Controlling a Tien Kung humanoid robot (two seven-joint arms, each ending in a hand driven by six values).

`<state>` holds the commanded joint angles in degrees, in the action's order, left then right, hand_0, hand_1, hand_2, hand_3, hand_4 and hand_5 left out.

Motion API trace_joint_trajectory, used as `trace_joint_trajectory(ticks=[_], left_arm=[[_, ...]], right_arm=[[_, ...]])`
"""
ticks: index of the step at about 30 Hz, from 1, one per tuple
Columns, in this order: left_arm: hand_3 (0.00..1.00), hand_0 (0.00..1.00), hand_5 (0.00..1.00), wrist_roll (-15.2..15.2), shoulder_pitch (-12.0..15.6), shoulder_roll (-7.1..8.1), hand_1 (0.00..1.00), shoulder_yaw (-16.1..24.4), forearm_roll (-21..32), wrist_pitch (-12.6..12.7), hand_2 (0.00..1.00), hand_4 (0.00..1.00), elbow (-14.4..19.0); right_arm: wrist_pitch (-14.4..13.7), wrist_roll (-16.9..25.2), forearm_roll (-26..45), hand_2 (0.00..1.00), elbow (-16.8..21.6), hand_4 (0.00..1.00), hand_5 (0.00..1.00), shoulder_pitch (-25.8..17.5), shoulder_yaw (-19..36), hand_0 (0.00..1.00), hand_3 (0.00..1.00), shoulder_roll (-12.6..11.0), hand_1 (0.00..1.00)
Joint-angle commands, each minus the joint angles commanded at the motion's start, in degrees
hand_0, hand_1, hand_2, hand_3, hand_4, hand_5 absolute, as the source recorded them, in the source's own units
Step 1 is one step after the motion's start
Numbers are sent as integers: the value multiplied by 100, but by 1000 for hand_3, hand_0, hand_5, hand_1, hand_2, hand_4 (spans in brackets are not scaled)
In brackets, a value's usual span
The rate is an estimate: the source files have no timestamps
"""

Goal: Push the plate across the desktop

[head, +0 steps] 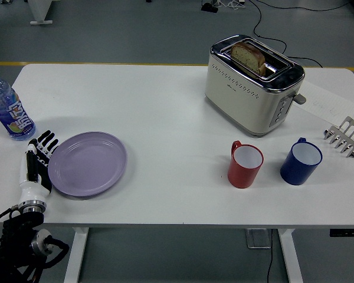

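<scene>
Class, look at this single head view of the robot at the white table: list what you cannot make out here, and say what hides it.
- Right hand: out of the head view entirely.
- Left hand against the purple plate: from above, actual contact with the rim cannot be confirmed.
- Bread: lower part hidden inside the toaster slot.
- Water bottle: label print too small to read.
- Paper sheet: cut off by the right edge.

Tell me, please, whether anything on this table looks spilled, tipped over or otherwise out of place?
Nothing stands out. The bottle, red mug and blue mug stand upright, the purple plate lies flat, and bread sits in the toaster.
</scene>
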<state>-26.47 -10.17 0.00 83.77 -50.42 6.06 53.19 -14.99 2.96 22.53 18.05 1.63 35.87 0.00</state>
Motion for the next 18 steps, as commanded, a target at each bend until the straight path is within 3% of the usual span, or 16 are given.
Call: trace_joint_trajectory(ticks=[18], left_arm=[[696,770,998,6,-28,0,785,-525,156,16,783,303,50]], right_arm=[[-29,-33,-97,614,8,342,637,-16,69,585,605,0,504]])
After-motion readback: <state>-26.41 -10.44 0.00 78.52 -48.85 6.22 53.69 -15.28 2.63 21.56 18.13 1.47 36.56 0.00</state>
